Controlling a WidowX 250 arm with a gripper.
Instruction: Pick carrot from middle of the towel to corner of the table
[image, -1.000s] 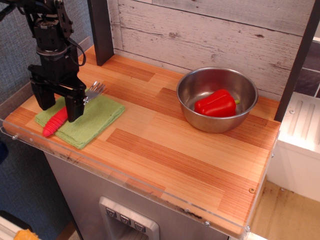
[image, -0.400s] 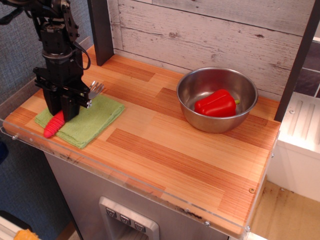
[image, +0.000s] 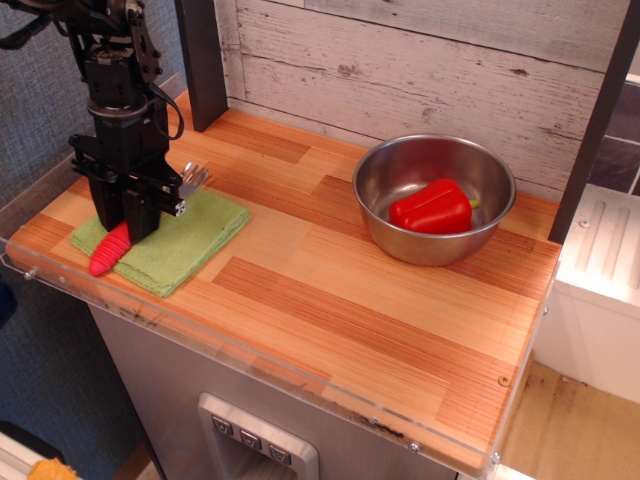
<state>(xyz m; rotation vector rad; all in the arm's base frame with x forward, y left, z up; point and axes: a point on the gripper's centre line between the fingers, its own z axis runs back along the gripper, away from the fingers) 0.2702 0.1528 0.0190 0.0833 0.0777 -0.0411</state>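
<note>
One fork (image: 110, 249) clamped inside gripper (image: 126, 222)

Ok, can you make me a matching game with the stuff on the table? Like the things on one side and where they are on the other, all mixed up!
Things:
1. slim fork with a red ribbed plastic handle
2. chunky red bell pepper
3. square light green terry towel
4. round shiny steel bowl

Places:
A. lying flat at the left end of the striped wooden table
B. inside the bowl
C. between the black gripper fingers, on the towel
D. standing near the white plank wall

Pairs: 1-C, 2-B, 3-A, 4-D
</note>
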